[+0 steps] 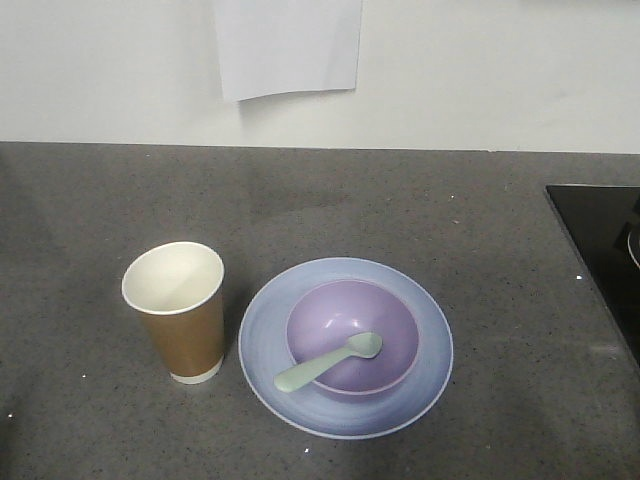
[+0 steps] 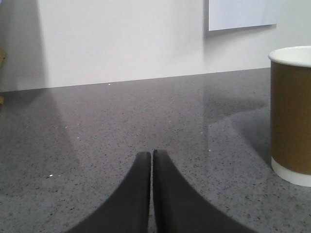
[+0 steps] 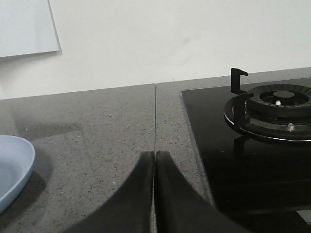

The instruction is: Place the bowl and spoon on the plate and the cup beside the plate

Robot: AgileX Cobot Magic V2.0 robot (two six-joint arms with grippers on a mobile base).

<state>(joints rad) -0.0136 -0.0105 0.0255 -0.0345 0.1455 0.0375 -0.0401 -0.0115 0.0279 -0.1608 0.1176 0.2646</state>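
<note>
Since arrangement looks complete, risk now lies in arm retreat. Grey countertop (image 1: 480, 260) bare around set; gas hob (image 3: 272, 104) off to right. Plate (image 1: 345, 350) flat on counter, bowl (image 1: 352, 335) centred on it. Cup (image 1: 176, 312) upright just left of plate, apart from rim. Spoon (image 1: 328, 361) in bowl, handle over front edge. Left gripper (image 2: 151, 156) closed, empty, near cup: sideways swing could topple it. Right gripper (image 3: 154, 156) closed, empty, near plate edge: could nudge plate, dislodge spoon.
</note>
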